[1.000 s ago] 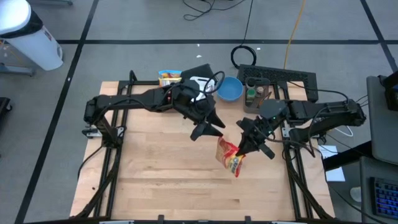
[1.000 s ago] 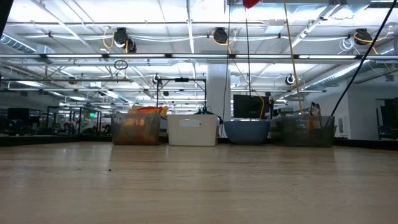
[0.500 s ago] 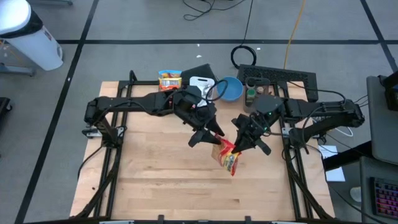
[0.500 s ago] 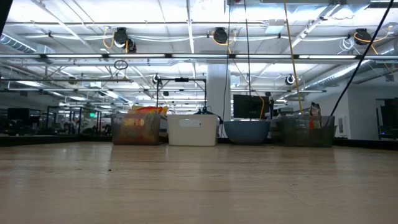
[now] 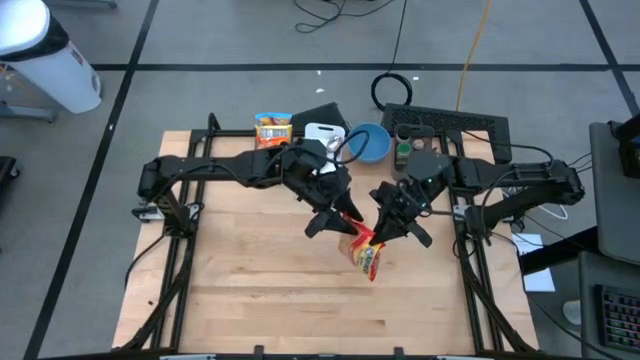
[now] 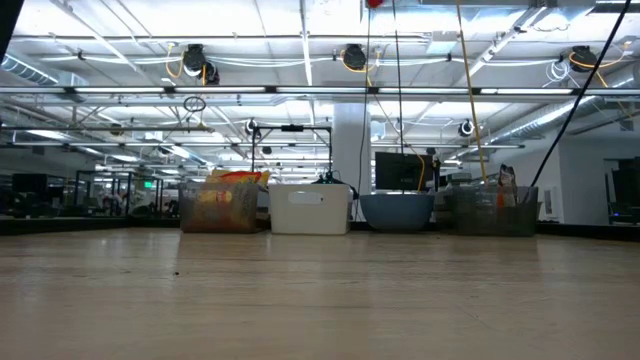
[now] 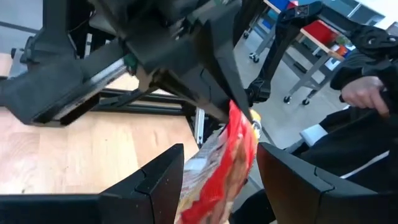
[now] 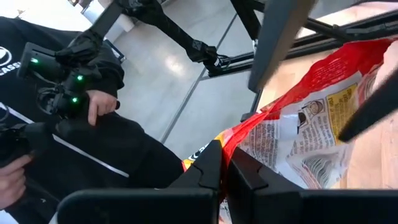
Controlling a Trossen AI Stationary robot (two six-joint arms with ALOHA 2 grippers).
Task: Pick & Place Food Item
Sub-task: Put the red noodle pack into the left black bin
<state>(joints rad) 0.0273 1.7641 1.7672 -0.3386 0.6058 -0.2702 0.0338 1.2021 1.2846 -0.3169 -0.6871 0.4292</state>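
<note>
A red and yellow snack bag (image 5: 366,256) hangs over the middle of the table. My right gripper (image 5: 376,234) is shut on its top end. My left gripper (image 5: 337,222) comes in from the table's left and is open. In the left wrist view its two fingers stand on either side of the bag (image 7: 221,168), near the bag's top, and I see no touch. In the right wrist view the bag (image 8: 311,124) spreads out beyond my shut right gripper (image 8: 224,158). A red tip (image 6: 375,3) shows at the low view's upper edge. My right gripper pinches the bag's red top edge (image 8: 242,132) between its two shut fingers. It comes from the table's right, nearly level and slanting a little down. The bag hangs below the fingers, clear of the table.
Along the far edge stand a bin of snack bags (image 5: 272,127), a white container (image 5: 318,133), a blue bowl (image 5: 370,144) and a mesh basket (image 5: 415,150). A person in dark clothes (image 8: 74,124) stands beyond the table with a hand-held controller.
My right gripper has carried the bag a little toward the table's left, up to my left gripper. The bag's top now lies between the left gripper's open fingers. The bag still hangs clear of the table.
</note>
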